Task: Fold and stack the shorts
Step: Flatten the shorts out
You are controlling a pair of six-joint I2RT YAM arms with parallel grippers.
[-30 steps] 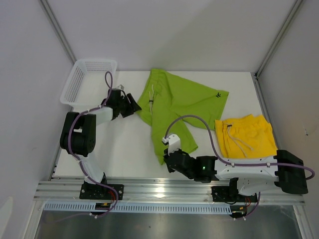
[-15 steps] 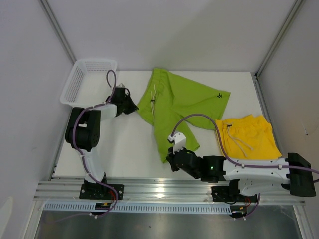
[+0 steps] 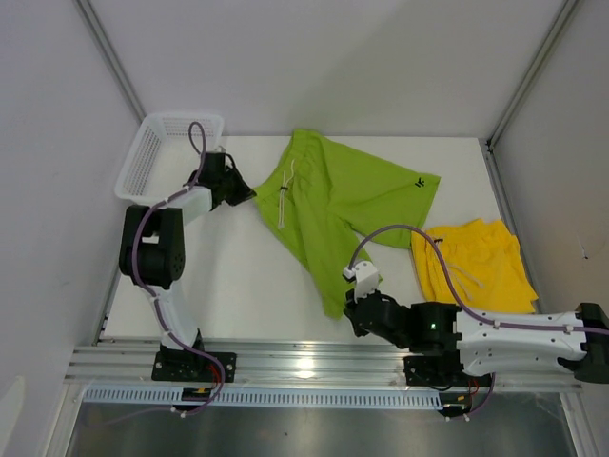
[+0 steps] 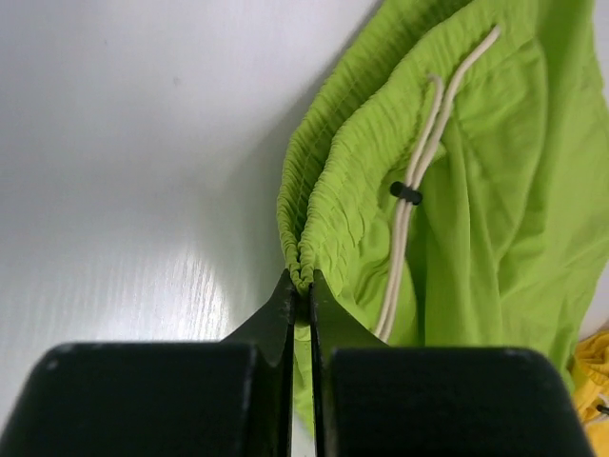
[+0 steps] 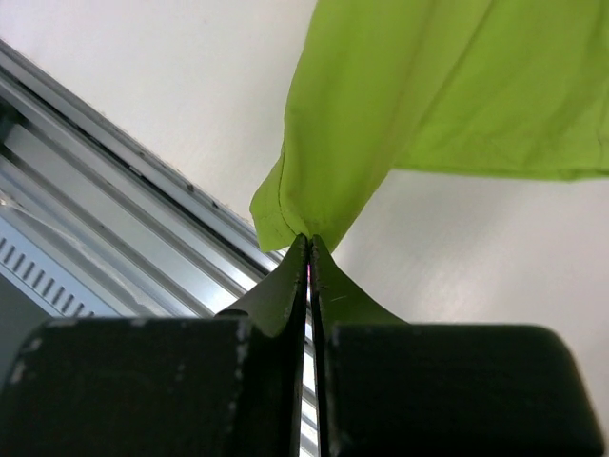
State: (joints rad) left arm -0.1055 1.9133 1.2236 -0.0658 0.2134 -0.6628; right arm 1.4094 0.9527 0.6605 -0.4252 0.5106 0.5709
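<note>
Cams on the wrists tell way more than the overhead one here. From the left wrist you can see the left claw (image 4: 303, 286) squeezed shut on the gathered elastic waistband edge of the lime green shorts (image 4: 476, 209). The white drawstring (image 4: 423, 157) and its little black toggle (image 4: 406, 193) run right beside the pinch. From the right wrist, the right claw (image 5: 309, 246) is clamped on the bottom corner of one leg hem. The fabric is bunched to a point between the fingers, and the aluminium rail (image 5: 114, 219) is close by. The top view doesn't show either pinch clearly, but it gives the layout. The green pair is stretched diagonally across the middle of the table (image 3: 238, 276), waistband at the far left near the white basket (image 3: 157, 152). One leg is pulled toward the near edge, and the other is spread flat to the right with a small dark logo on it. The yellow shorts (image 3: 476, 267) lie rumpled at the right side, drawstring showing, just beside that flat green leg. Can't tell if they touch.
</note>
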